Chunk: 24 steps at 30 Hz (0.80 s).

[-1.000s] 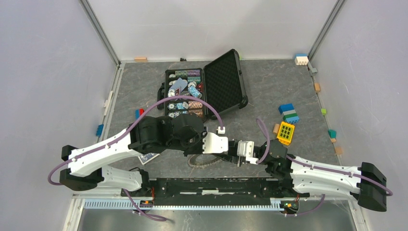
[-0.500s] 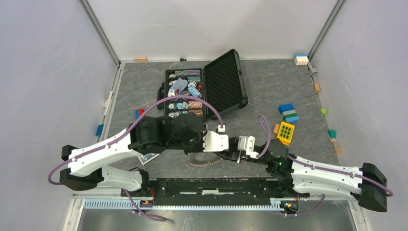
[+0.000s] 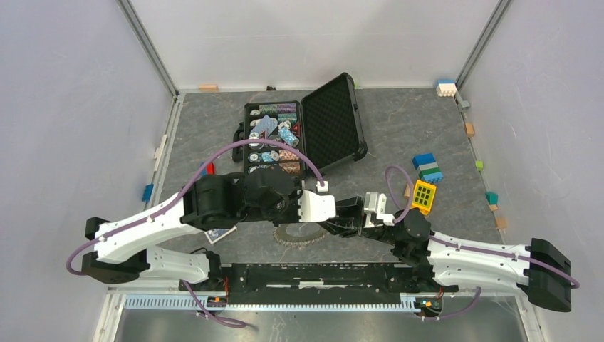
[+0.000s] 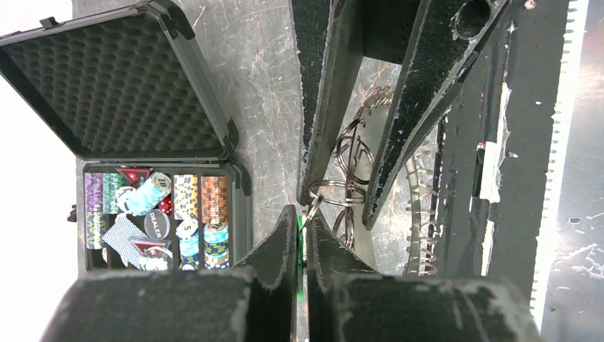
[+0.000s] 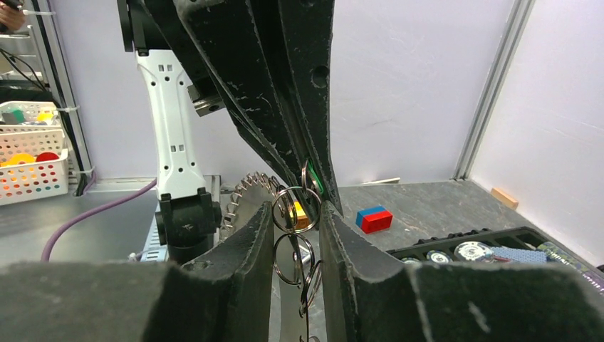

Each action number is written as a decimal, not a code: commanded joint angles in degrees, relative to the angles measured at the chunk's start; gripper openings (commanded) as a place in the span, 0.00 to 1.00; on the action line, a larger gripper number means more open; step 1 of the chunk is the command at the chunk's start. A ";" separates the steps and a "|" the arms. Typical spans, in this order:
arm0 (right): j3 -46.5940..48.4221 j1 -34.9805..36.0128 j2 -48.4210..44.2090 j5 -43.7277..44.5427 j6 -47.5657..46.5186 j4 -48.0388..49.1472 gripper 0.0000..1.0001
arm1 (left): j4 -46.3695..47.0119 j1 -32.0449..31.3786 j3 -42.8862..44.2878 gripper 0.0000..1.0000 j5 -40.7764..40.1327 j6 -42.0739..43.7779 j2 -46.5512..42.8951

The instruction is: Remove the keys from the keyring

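Note:
The keyring (image 3: pixel 295 235), a large thin hoop fringed with saw-tooth keys (image 4: pixel 420 228), hangs from the grippers above the table near the front edge. In the right wrist view its keys (image 5: pixel 238 196) fan out behind my fingers. From the hoop runs a chain of small split rings (image 4: pixel 352 153) ending in a green tag (image 5: pixel 318 187). My left gripper (image 4: pixel 303 217) (image 3: pixel 342 211) is shut on that tag. Tip to tip with it, my right gripper (image 5: pixel 295 221) (image 3: pixel 340 225) is shut on the small ring (image 5: pixel 292 206) beside the tag. Both grippers hover just above the hoop.
An open black case (image 3: pixel 331 121) with poker chips (image 3: pixel 274 139) stands at the back centre. A yellow block (image 3: pixel 423 196) and a blue-green stack (image 3: pixel 429 169) lie to the right. A red-blue block (image 3: pixel 205 168) and a card (image 3: pixel 221 234) are near the left arm.
Both grippers, still joined at the tag and small ring, have shifted slightly away from the near edge. The right wrist has swung round and upward. The hoop has stayed hanging in the air.

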 commanded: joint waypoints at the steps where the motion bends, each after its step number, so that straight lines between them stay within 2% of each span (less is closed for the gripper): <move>1: -0.45 0.15 0.25 1.18 3.27 8.66 0.15 | 1.35 0.03 -0.26 0.02 -2.19 0.50 -1.52; 12: -2.33 0.15 0.81 4.77 6.38 13.46 0.14 | 2.30 -0.12 -1.30 0.02 -2.55 0.42 -2.93; 24: -1.33 0.15 1.34 9.33 6.57 9.41 0.13 | 2.19 -0.28 -1.29 0.02 -1.39 1.37 -3.78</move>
